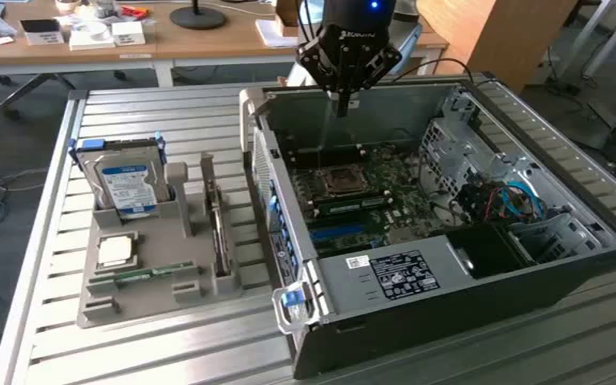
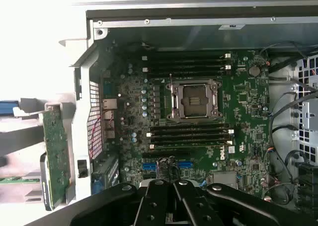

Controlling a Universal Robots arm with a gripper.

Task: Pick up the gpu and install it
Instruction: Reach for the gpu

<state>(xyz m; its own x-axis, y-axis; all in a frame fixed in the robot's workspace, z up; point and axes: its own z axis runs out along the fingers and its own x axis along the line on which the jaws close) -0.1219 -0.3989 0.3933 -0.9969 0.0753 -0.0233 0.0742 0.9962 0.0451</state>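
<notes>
Gripper (image 1: 342, 99) closed, empty, over one open case (image 1: 436, 321), one gpu (image 1: 214, 224) (image 2: 54, 151) upright in holder (image 1: 158, 298), green board face in wrist view

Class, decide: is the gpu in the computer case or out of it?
Out. The gpu stands on edge in the grey holder beside the open case.

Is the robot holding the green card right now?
No, the gpu stands in the gray holder beside the computer case, and the shut gripper hangs over the case empty.
</notes>
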